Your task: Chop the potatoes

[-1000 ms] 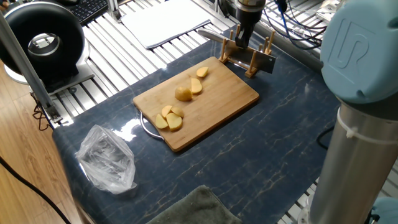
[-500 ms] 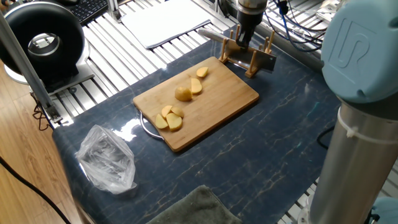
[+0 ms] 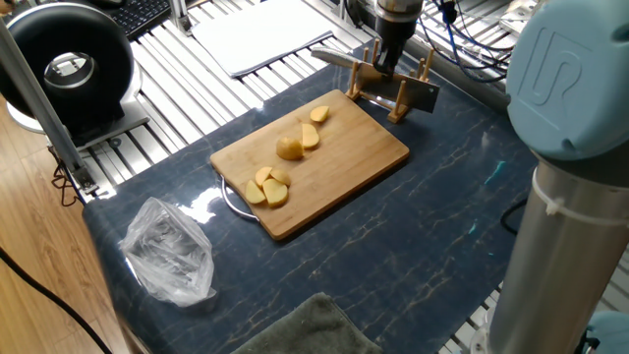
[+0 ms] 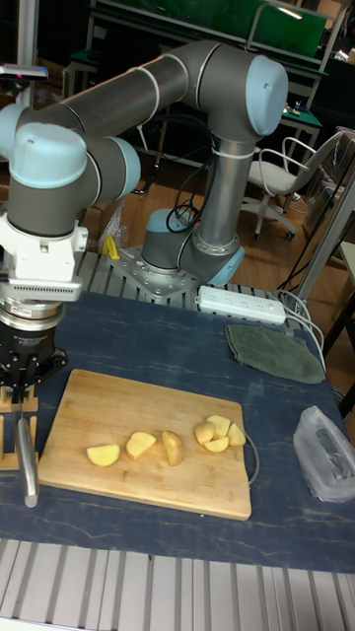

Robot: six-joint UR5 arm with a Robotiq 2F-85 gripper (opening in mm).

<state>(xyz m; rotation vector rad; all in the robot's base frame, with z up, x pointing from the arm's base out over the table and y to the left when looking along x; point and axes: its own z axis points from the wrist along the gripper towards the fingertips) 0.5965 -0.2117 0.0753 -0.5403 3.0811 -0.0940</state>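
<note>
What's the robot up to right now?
Gripper down at the knife in its rack, closed on it. Potatoes on the board, untouched. Nothing in the way.

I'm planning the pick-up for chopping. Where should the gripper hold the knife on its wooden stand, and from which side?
Probably by the blade's spine, from straight above. The knife stands on edge in the wooden stand, raised off the table, with its blade between the uprights. The gripper is right on that spot, clear of the handle.
</note>
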